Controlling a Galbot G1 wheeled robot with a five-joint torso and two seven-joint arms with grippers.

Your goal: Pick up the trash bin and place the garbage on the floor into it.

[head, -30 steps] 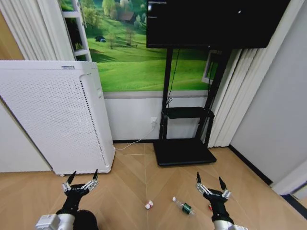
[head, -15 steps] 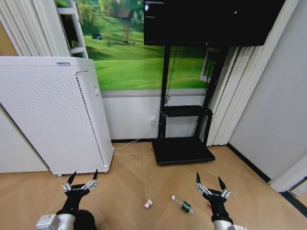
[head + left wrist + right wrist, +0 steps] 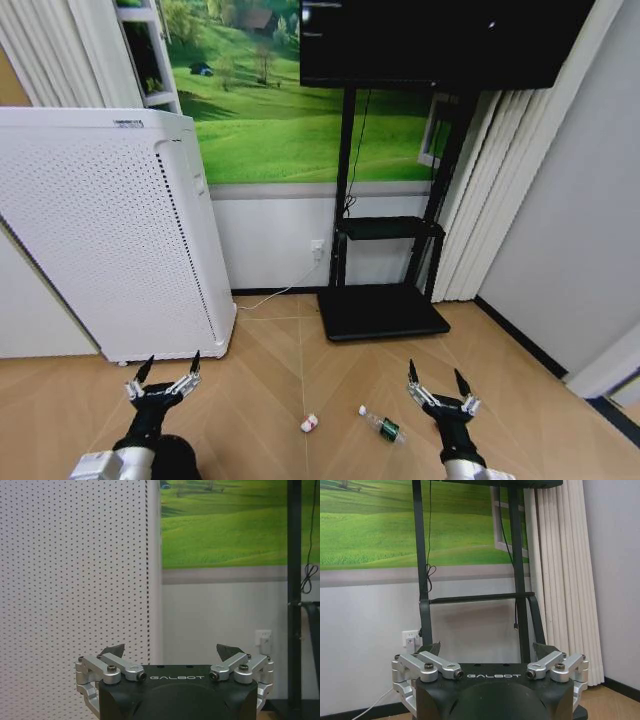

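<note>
On the floor (image 3: 270, 375) lie three pieces of garbage: a small red-white item (image 3: 309, 424), a clear bottle (image 3: 380, 426) with a green label and a small red item mostly hidden behind the right gripper. My left gripper (image 3: 168, 372) hangs open and empty left of them, facing the white perforated appliance (image 3: 75, 580). The right gripper (image 3: 434, 374) is open and empty just right of the bottle. A dark round shape (image 3: 180, 460) sits at the bottom edge beside my left arm; I cannot tell whether it is the trash bin. Both wrist views show spread fingers, left gripper (image 3: 172, 652) and right gripper (image 3: 487, 649).
The tall white appliance (image 3: 100, 230) stands at the left against the wall. A black TV stand (image 3: 385, 310) with a flat base sits straight ahead, and a cable (image 3: 280, 298) runs from a wall socket. Pale curtains (image 3: 480, 200) hang at the right.
The whole head view has shifted slightly as the camera moved. The garbage lies where it was, and both grippers stay open; the left has begun to move, and the right keeps the same pose.
</note>
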